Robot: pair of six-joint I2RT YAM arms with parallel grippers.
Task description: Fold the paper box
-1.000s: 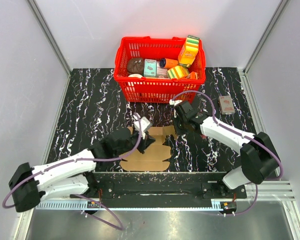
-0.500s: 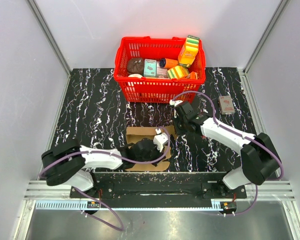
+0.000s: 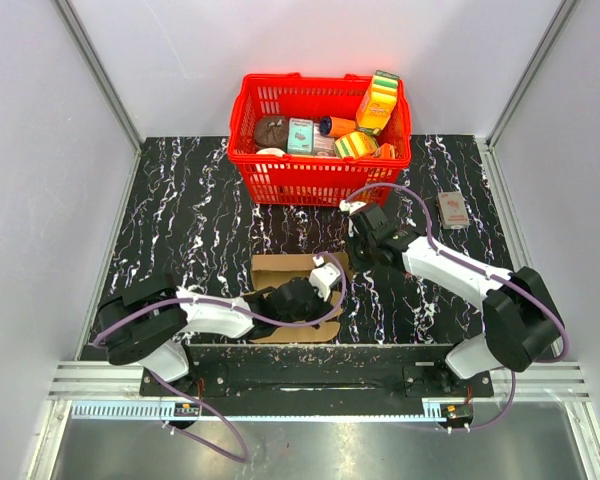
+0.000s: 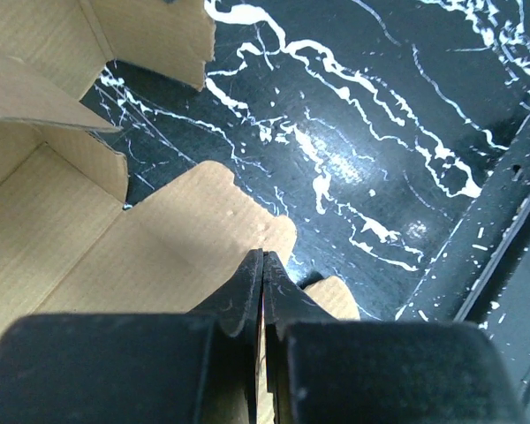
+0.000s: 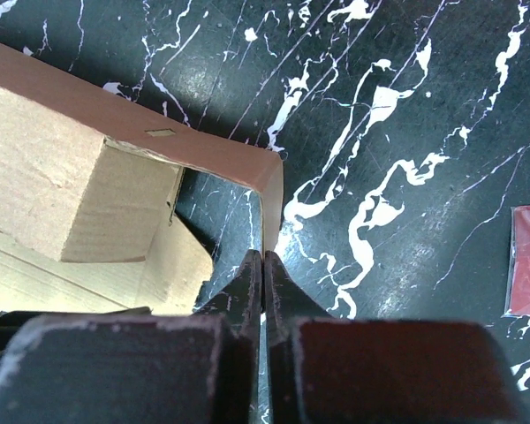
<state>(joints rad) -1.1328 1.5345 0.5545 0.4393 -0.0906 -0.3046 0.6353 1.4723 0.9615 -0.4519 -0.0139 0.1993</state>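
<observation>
While your left gripper (image 4: 262,261) over a near flap and right gripper (image 5: 263,258) by the far-right wall are pressed shut, you cannot tell if cardboard is caught | paper box (image 3: 280,268) lies centre-near, partly raised | likely light, stiff, easily creased: pinch flap edges.

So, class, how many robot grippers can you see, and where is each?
2. The left gripper is shut over a near flap of the paper box; the right gripper is shut by its far right corner. No others show.
</observation>
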